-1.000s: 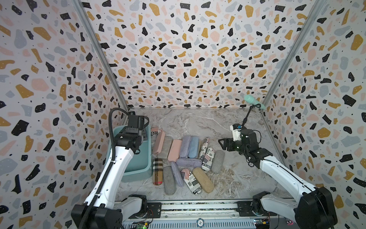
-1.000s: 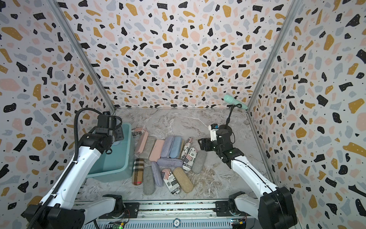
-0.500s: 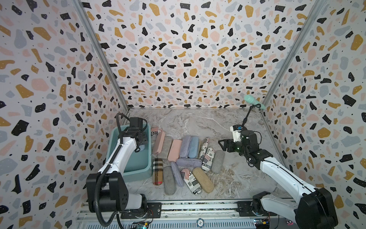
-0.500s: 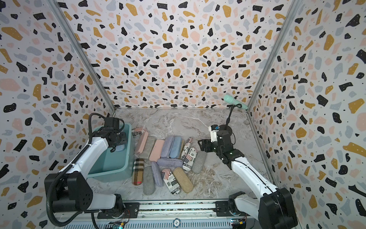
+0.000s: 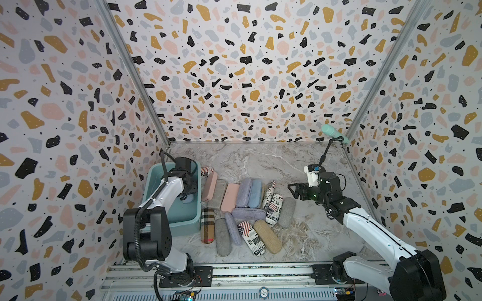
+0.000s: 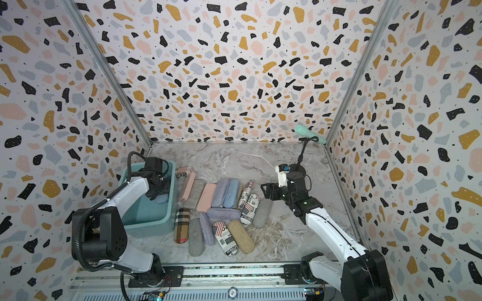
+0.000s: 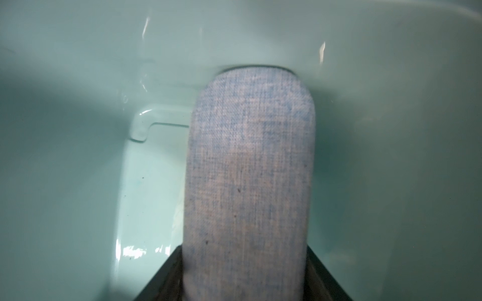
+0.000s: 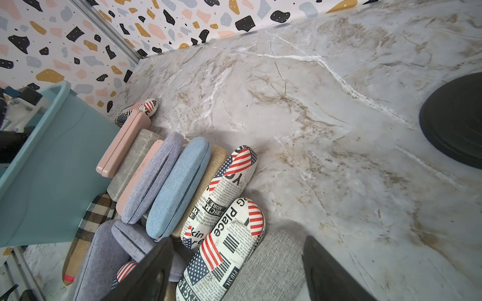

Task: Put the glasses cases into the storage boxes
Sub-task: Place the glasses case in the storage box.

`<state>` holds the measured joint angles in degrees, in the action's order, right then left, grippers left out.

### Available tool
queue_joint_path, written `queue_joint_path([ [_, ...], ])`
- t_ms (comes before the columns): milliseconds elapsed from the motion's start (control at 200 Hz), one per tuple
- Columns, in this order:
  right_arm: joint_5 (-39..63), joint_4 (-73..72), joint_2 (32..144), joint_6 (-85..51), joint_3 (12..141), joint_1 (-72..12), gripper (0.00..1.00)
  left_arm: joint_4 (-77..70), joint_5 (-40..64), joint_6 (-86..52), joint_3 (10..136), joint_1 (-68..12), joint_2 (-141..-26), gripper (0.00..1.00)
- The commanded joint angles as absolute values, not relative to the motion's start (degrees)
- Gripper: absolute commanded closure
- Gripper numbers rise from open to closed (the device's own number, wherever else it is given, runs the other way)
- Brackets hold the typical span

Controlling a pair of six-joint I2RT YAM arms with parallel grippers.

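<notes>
Left wrist view: the left claw [image 7: 245,285] holds a light blue case [image 7: 250,161] lengthways between its fingers [image 7: 163,282], and the case's far end touches the inner wall of the teal tub [image 7: 78,65].
Left claw: closed on that case, low inside the tub, not yet released.
Tub: it stands on the surface [image 5: 260,161] on the left arm's side. In both top views we make out no other case in it.
Right claw [image 5: 293,191]: jaws wide and empty, hovering near the grey case [image 5: 287,212] at the heap's right edge.
Heap: some fifteen cases [image 5: 243,192] lie packed just beside the tub — pink, lavender, blue and tan, plus a plaid case [image 5: 208,225] and several newsprint cases [image 5: 273,208].
Progress: we judge the task barely begun — one case is nearly delivered and all the rest wait.
Left to do: release, withdraw, then carry the heap over case by case.
Aside: a mint microphone [image 5: 335,134] stands at the back right and is no part of the job.
</notes>
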<state>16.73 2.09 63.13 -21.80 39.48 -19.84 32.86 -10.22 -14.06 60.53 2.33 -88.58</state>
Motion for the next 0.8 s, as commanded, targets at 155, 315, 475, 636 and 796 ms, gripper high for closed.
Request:
queue_joint_path([
  [155,16.72,1.85,61.89,-21.85,39.74,-19.58,0.20,28.13,-6.81,-13.36,58.15,2.37,-88.59,0.38],
  [315,16.63,1.84,61.82,-21.80,39.73,-19.56,0.20,27.38,-6.41,-13.44,56.97,2.37,-88.69,0.34],
  [475,16.70,1.99,61.85,-21.82,39.89,-19.56,0.20,27.42,-6.22,-13.62,57.12,2.37,-87.68,0.32],
  [636,16.70,2.38,61.74,-21.66,40.23,-19.60,0.20,28.71,-7.42,-13.73,58.50,2.37,-85.90,0.28],
  [796,16.98,2.95,61.70,-21.58,40.69,-19.62,0.20,29.78,-9.14,-14.41,60.51,2.37,-82.95,0.21],
])
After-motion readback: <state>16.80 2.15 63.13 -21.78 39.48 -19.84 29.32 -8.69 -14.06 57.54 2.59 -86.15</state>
